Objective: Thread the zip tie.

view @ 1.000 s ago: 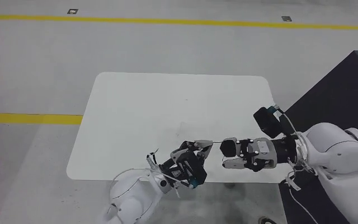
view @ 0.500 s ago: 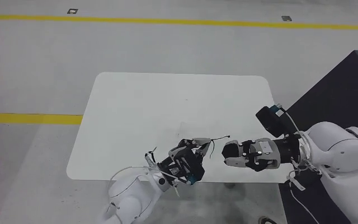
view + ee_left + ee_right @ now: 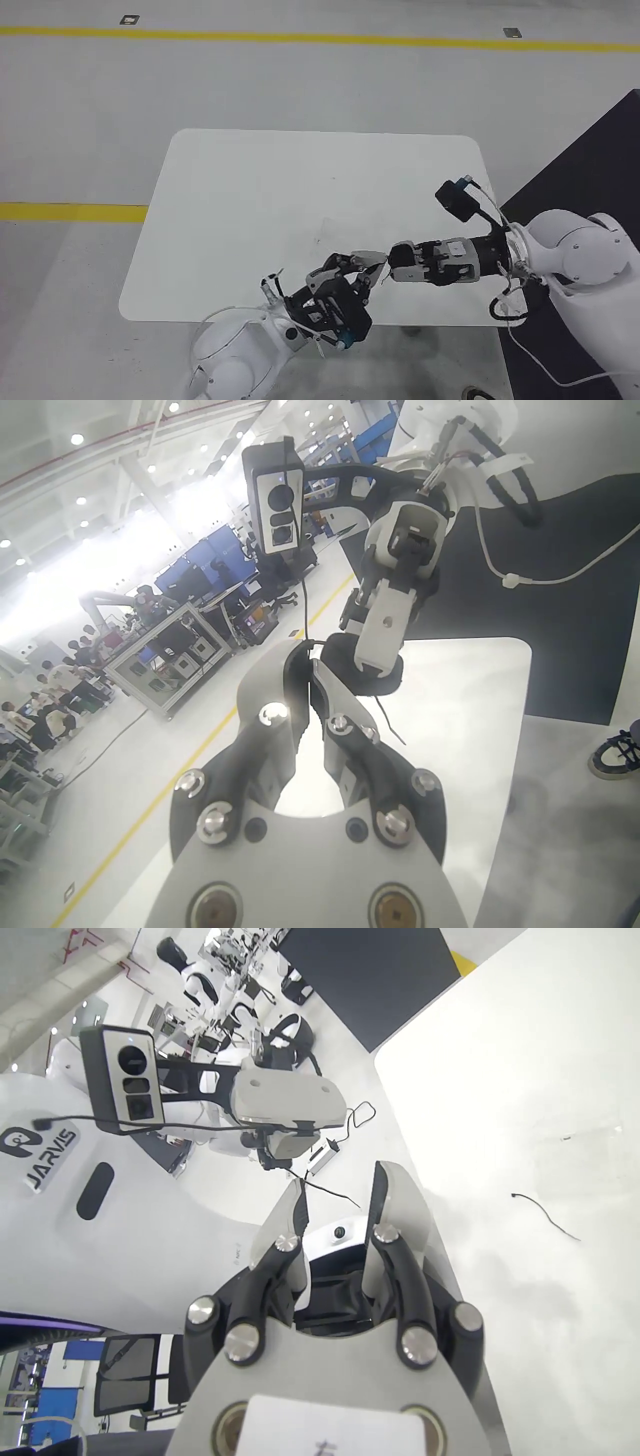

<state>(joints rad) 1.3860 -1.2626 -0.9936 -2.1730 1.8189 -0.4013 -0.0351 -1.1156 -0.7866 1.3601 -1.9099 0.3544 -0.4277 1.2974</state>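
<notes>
white table (image 3: 250, 180) with rounded corners, sitting on a grey floor. a thin black strand (image 3: 546, 1219) lies loose on the bare top, might be a zip tie, and there's a tiny dark speck (image 3: 566, 1138) near it.

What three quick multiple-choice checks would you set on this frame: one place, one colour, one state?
1. Where does the loose zip tie lie?
A. on the floor
B. on the white table
C. in a bin

2. What colour is the held zip tie?
A. black
B. red
C. yellow

3. How is the left pincer?
A. wide open and empty
B. shut on the held zip tie
C. shut on a screwdriver

Key:
1 B: the right wrist view shows it lying on the tabletop.
2 A: the left wrist view shows a thin black strand rising from the fingertips.
3 B: in the left wrist view its fingertips meet, with the strand pinched between them.
</notes>
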